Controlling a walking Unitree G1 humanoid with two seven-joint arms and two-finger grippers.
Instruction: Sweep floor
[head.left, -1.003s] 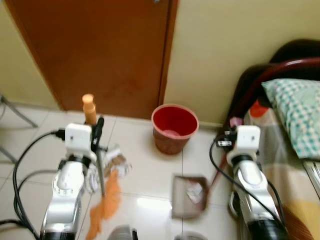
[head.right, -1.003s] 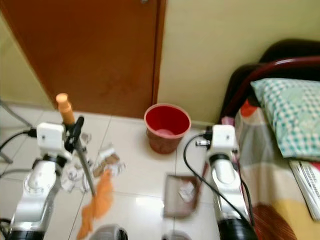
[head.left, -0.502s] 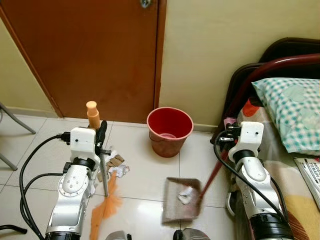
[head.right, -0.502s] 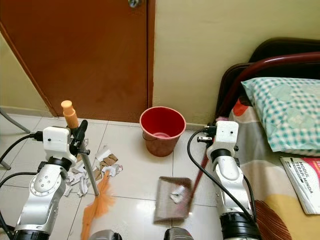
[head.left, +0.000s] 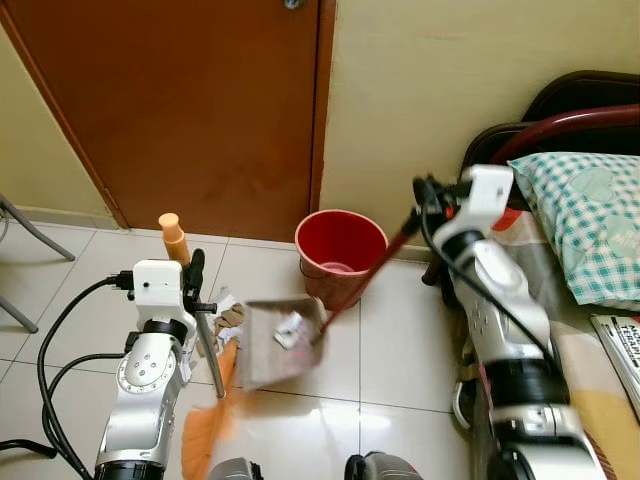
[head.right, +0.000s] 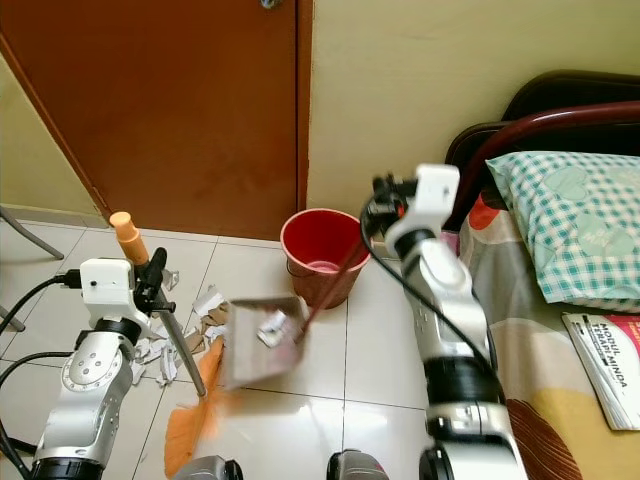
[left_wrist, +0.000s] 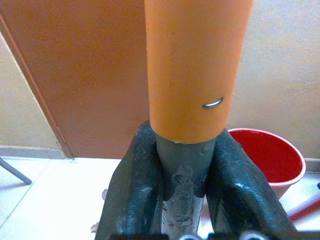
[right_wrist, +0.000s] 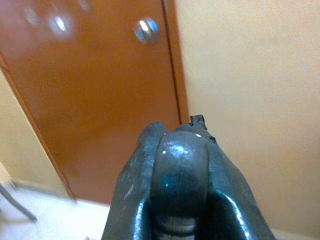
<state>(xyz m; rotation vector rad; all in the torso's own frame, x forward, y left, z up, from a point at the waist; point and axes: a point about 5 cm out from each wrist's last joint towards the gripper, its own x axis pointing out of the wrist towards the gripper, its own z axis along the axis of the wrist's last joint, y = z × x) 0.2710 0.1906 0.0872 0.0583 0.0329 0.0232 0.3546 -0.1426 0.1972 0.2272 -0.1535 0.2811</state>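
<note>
Floor (head.left: 400, 340) of pale glossy tiles runs across the lower half of the frame, and it carries the action. Behind it, upper left, a brown door (head.left: 200, 100) shuts off the yellow wall; at the right edge a bed (head.left: 600, 330) with a checked pillow (head.left: 590, 215) and a dark red frame.

Left end effector (left_wrist: 182, 170) sits at lower left of the head views, its two black fingers (left_wrist: 135, 180) clamped tight on the grey shaft of the broom (head.left: 205, 350), just under the orange handle cap (head.left: 173, 236). The broom stands nearly upright, tilted a little, its orange bristles (head.left: 205, 430) blurred on the tiles at the bottom left.

Right end effector (head.left: 425, 195) is up high at centre right, near the wall, fingers closed on the top of the dustpan's dark red handle (head.left: 365, 270). The handle slants down and to the left, crossing in front of the bucket. At its lower end the dustpan (head.left: 275, 340) hangs lifted off the floor in the middle of the frame, just beside the broom shaft, blurred. In the pan: a crumpled white scrap (head.left: 292, 328).

Red bucket (head.left: 340, 250) stands on the tiles by the wall, centre frame; something pale shows at its bottom, too small to tell what.

Scraps of torn paper (head.right: 205, 315) lie scattered on the tiles around the broom shaft, behind the pan.
</note>
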